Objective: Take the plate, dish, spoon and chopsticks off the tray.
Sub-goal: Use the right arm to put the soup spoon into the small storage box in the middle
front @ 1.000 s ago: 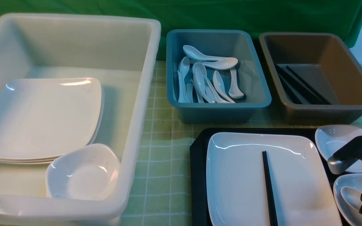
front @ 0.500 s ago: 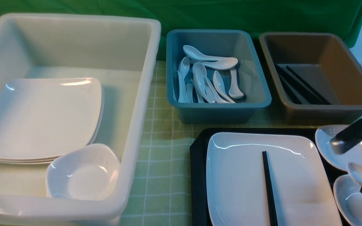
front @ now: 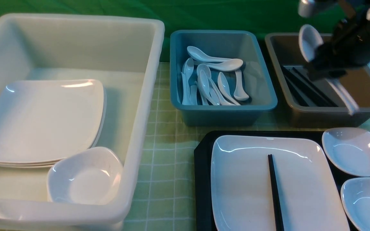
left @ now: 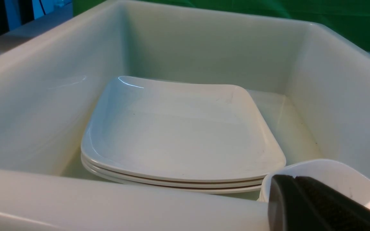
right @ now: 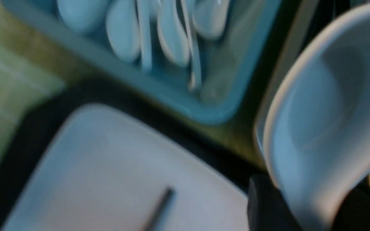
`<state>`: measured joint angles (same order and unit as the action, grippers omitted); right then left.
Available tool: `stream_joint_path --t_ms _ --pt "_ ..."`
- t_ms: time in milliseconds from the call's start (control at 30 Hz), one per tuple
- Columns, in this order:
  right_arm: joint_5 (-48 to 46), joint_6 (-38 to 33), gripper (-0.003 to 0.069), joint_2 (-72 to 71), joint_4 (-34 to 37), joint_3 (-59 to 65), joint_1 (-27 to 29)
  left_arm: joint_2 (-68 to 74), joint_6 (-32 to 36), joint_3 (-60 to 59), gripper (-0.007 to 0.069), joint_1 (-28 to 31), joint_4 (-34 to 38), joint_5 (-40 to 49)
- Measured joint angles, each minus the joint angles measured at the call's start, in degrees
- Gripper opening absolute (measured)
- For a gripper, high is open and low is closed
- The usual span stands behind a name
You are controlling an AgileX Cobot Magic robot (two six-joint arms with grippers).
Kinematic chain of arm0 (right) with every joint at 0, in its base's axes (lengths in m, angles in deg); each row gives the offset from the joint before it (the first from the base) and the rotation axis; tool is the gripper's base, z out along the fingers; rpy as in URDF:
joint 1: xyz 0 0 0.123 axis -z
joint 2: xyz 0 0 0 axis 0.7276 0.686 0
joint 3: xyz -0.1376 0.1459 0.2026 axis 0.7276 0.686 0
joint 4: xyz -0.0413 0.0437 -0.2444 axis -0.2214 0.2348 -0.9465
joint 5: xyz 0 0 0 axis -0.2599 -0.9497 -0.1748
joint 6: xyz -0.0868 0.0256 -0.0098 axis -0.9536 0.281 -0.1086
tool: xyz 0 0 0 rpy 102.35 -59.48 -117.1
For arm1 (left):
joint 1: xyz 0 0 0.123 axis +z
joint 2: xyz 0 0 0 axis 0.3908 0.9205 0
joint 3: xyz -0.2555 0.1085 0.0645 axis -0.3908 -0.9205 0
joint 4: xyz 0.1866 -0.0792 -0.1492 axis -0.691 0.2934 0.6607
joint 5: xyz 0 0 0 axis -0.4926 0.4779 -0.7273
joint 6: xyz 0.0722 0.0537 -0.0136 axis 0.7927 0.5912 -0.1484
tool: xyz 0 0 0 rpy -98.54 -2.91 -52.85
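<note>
Your right gripper (front: pixel 324 61) holds the spoon (front: pixel 310 41) up high by the brown bin (front: pixel 329 112). Your left gripper (left: pixel 316 208) is closed tight, near the big white tub (front: pixel 140 134).

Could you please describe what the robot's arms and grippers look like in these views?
The right arm is a bulky black assembly with a silvery rounded part and a white spoon in its gripper, both blurred. The left gripper's finger is black with a dark, rough pad.

White spoon (front: pixel 310 41) aloft above brown bin (front: pixel 326 116)
</note>
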<state>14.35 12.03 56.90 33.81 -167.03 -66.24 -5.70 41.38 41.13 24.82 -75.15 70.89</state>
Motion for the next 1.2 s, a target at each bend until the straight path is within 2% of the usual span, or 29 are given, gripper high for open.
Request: stream_joint_path --t_ms 267,433,733,867,1000,1133,1200 --pt "18.71 7.78 0.0219 17.81 4.14 -9.05 -2.07 0.00 0.00 0.00 0.0000 0.00 0.00 0.00" --pt "23.64 9.29 0.0219 24.42 4.34 -10.51 -2.07 0.00 0.00 0.00 0.0000 0.00 0.00 0.00" --pt "27.77 9.61 0.0231 26.68 4.40 -10.74 -2.07 0.00 0.08 0.00 0.0000 0.00 0.00 0.00" --pt "26.48 9.62 0.0307 26.68 4.48 -10.87 -2.07 0.00 0.08 0.00 0.0000 0.00 0.00 0.00" --pt "21.18 9.62 0.0351 26.68 5.13 -13.08 -2.07 0.00 0.08 0.00 0.0000 0.00 0.00 0.00" --pt "11.80 9.62 0.0362 26.68 5.45 -18.42 -2.07 0.00 0.08 0.00 0.0000 0.00 0.00 0.00" --pt "2.70 9.16 0.0359 26.68 5.58 -24.09 -2.07 0.00 0.08 0.00 0.0000 0.00 0.00 0.00"
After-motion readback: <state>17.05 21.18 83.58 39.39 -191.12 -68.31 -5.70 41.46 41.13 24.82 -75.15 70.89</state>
